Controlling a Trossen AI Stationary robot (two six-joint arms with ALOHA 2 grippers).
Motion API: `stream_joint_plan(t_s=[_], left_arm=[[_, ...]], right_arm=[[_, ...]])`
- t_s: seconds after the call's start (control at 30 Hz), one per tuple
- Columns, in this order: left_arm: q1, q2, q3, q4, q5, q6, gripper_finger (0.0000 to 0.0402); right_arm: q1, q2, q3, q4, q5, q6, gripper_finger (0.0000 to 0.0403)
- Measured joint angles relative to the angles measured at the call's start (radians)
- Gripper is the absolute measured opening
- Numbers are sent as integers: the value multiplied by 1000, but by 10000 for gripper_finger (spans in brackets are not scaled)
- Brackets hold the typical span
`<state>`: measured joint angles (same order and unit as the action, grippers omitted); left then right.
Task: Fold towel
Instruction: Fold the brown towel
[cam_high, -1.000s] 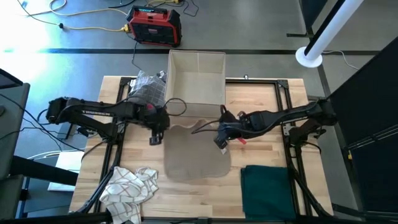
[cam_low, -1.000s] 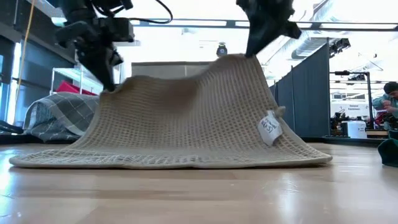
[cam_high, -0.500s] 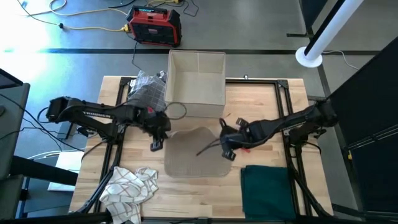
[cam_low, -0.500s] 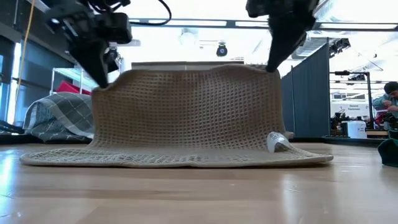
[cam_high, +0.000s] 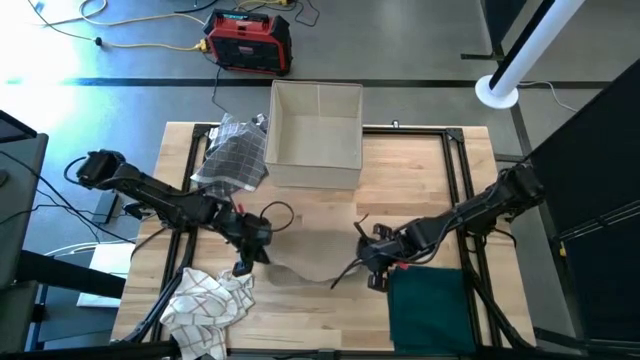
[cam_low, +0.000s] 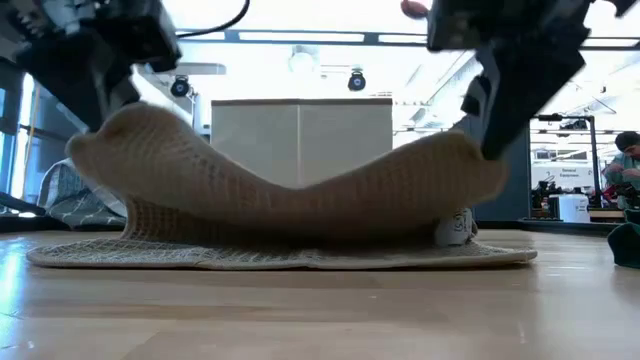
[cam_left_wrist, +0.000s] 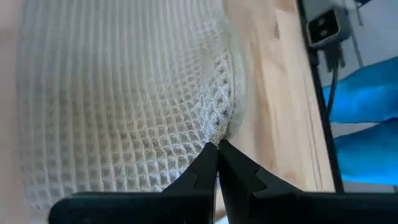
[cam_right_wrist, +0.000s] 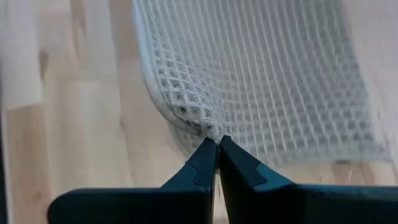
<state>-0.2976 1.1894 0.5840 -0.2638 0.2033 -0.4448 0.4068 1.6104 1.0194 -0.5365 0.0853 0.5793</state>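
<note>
The beige waffle-weave towel (cam_high: 305, 258) lies in the middle of the table, doubled over itself. Its lower layer (cam_low: 280, 258) rests flat on the wood. The upper layer (cam_low: 300, 205) is held up at two corners and sags in the middle. My left gripper (cam_high: 243, 265) is shut on the left corner, and my right gripper (cam_high: 376, 280) is shut on the right corner. Both hang low over the towel's near part. A white tag (cam_low: 455, 225) shows near the right end. My left gripper pinches the towel's left corner (cam_left_wrist: 219, 134) between its two fingertips, coming down at a slant from the table's left. The corner is lifted clear and the cloth droops from it. My right gripper pinches the right corner (cam_right_wrist: 210, 127) between its fingertips, slanting down from the table's right. That corner is held above the lower layer, and the edge between the two holds hangs slack.
A beige box (cam_high: 317, 135) stands at the far middle, with a grey plaid cloth (cam_high: 232, 150) to its left. A white checked cloth (cam_high: 208, 300) lies at the near left, and a dark green folded towel (cam_high: 428, 300) at the near right. A person (cam_low: 622, 165) is in the room beyond.
Both grippers have gone toward the table's near edge and down, carrying the towel's held edge over the layer that stays on the table. The raised cloth stood tall between them before. Now it is folded forward and sags in the middle.
</note>
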Motion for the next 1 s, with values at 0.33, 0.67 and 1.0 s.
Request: stream_joint_plan(t_s=[0.33,0.67,1.0], left_arm=[[-3,1,-57,28,-90,-53,5],[-3,0,-56,110,-6,-76,77],[-3,0,-56,97,-6,-127,171]], right_arm=[[-8,0,-53,47,44,-31,0],[-21,0,-53,-48,-1,-11,84],[-46,-8,-10,-60,-223,180,155]])
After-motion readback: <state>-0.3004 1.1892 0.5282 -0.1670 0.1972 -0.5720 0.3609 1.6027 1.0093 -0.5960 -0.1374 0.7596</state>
